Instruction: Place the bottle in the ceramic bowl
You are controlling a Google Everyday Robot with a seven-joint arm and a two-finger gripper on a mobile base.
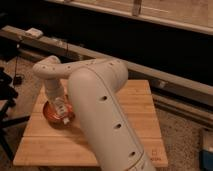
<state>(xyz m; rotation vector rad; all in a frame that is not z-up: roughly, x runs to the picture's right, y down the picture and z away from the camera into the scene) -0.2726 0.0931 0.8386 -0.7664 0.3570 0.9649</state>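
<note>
The orange-red ceramic bowl (51, 114) sits on the left part of the wooden table (135, 107). The whitish bottle (62, 111) is tilted over the bowl's inside, its lower end near the bowl's front right rim. My gripper (57, 101) hangs from the white arm's wrist right above the bowl, at the bottle's upper end. I cannot tell whether the bottle rests in the bowl or is held. My large white arm (100, 105) crosses the table's middle and hides the bowl's right side.
The table's left edge is close to the bowl. A dark stand (6, 95) is at the left of the table. A long low ledge (170, 80) runs behind it. A blue and white object (207, 147) lies on the floor at the right.
</note>
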